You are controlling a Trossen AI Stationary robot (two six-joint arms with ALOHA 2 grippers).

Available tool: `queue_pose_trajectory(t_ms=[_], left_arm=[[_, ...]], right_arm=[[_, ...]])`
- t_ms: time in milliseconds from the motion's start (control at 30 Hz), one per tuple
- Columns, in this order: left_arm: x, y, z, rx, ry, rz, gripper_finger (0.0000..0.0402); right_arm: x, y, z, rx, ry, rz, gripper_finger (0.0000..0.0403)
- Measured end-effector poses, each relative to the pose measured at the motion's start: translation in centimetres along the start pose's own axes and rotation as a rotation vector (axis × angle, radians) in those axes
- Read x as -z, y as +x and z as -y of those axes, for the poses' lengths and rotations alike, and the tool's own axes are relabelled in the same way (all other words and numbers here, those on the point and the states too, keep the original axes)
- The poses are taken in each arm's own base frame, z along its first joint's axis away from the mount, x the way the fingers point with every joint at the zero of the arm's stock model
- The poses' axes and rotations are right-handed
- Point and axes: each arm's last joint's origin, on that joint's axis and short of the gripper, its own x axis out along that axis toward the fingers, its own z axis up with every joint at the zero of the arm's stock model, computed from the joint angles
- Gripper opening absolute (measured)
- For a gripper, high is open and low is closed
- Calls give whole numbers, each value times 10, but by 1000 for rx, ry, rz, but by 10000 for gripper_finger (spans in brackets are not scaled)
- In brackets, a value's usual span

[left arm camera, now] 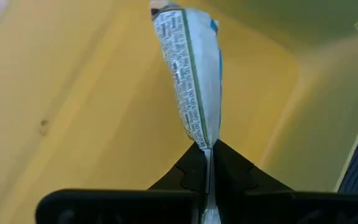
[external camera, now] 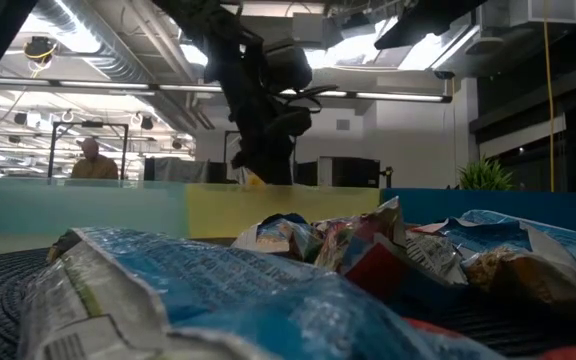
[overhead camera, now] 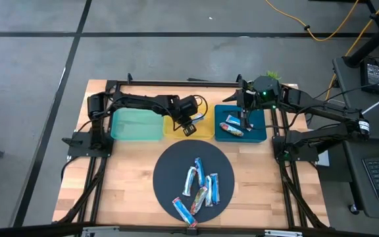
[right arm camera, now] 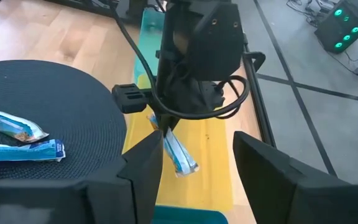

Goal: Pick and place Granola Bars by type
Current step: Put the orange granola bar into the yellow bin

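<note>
**Left arm holding a silver-white bar over the yellow tray**

Crumpled foil wrappers are filling the foreground of my low view: the loose granola bars (overhead camera: 199, 187) are lying in a heap on the round dark woven mat (overhead camera: 166, 168) at the front of the wooden table (overhead camera: 127, 178). From above I am counting about half a dozen there, blue, silver-white and red-brown, some touching or overlapping.

My left arm is reaching in from the table's left side, stretched across the teal rectangular tray (overhead camera: 135, 124), with its wrist bent downward over the yellow rectangular tray (overhead camera: 201, 132). The left gripper (left arm camera: 207, 163) is pinching one end of a silver-white foil-wrapped bar (left arm camera: 191, 74), fingers clamped tight on the seam. The bar is hanging from the fingers above the tray's floor; I cannot tell whether its free end is touching the plastic. My right wrist camera is seeing the same bar (right arm camera: 179, 152) dangling tilted under that gripper.

My right arm is coming in from the right side, folded back, its wrist standing over the blue rectangular tray (overhead camera: 258, 135). The right gripper (right arm camera: 194, 165) is released, fingers about half open with nothing between them. One red-brown multicolour bar (overhead camera: 231, 128) is lying in the blue tray.
</note>
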Motion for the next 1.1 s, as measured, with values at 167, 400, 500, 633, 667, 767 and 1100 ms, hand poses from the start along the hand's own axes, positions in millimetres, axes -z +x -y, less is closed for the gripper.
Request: queue_pose_trajectory(t_ms=[167, 400, 500, 633, 667, 767, 1100], left_arm=[[3, 4, -1, 2, -26, 10, 14], [12, 11, -4, -3, -98, 4, 19], [12, 11, -2, -1, -102, 3, 21], [12, 12, 0, 6, -96, 9, 30], [12, 12, 1, 8, -94, 10, 32], [12, 12, 1, 7, -93, 11, 40], [12, 11, 2, 10, -93, 17, 71]], right_arm=[[0, 0, 0, 0, 0, 0, 198], [0, 0, 0, 0, 0, 0, 198], [0, 0, 0, 0, 0, 0, 198], [0, 0, 0, 0, 0, 0, 198], [0, 0, 0, 0, 0, 0, 198], [0, 0, 0, 0, 0, 0, 198], [0, 0, 0, 0, 0, 0, 198]])
